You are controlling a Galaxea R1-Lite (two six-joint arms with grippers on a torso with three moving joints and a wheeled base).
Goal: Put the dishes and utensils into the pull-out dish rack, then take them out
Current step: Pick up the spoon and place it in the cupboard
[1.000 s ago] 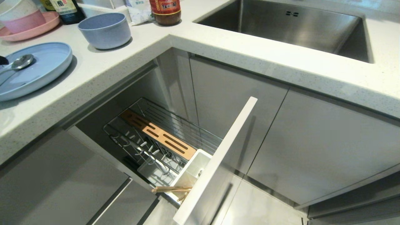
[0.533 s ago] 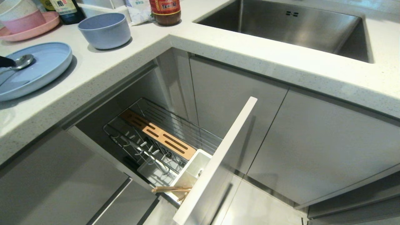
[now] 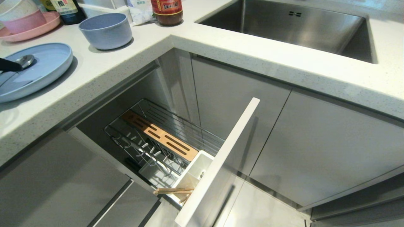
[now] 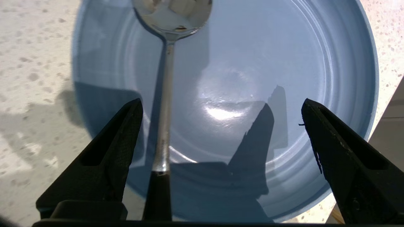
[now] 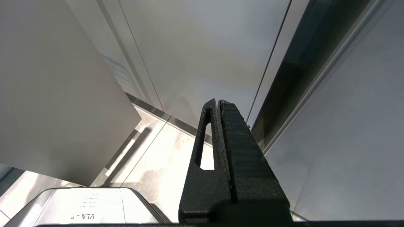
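A light blue round plastic plate (image 3: pixel 44 67) carries a shiny silver metal spoon (image 4: pixel 165 94) on the white, grey-speckled stone tabletop (image 3: pixel 221 44). Farther off sits a blue-grey round bowl (image 3: pixel 105 30). The chrome wire rack (image 3: pixel 176 129) holds an orange-brown slotted wooden strip (image 3: pixel 159 135).

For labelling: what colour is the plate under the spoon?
Light blue plate; clearest in the left wrist view.

light: bright, even, overhead | glare: hotspot on blue plate (image 4: pixel 331 63), floor (image 5: pixel 164 176) blown out | shadows: sharp finger shadows across plate | focus: spoon (image 4: pixel 167 94) sharp, slight edge distortion
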